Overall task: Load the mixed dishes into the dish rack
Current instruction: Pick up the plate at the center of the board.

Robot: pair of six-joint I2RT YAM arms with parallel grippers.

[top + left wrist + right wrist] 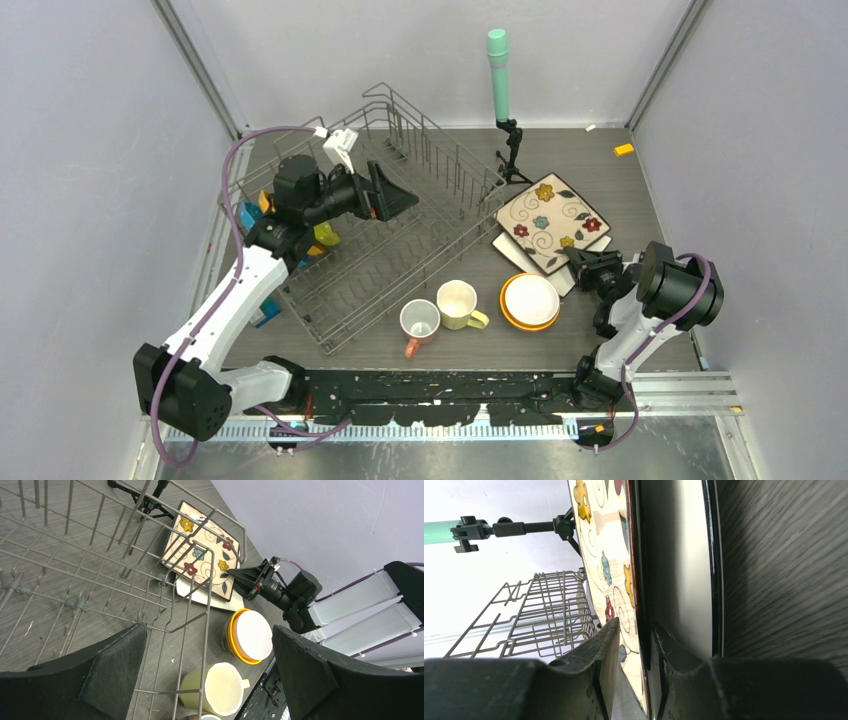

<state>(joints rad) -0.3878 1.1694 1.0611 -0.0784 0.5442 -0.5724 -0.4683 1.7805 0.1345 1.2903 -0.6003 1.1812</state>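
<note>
Right wrist: flowered plate [599, 540] rim between right jaws; left jaws wide over rack [385, 250]

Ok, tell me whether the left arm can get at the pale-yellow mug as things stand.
Probably yes, but not straight across. The open left gripper sits over the grey wire dish rack, whose side wall stands between it and the pale-yellow mug. Over that wall, the upright mug stands uncovered.

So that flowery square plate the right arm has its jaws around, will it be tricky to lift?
The floral square plate looks rigid, so it likely won't flex. Its glossy face may slip in the right gripper. Once pinched at one edge, it may tilt or swing.
</note>
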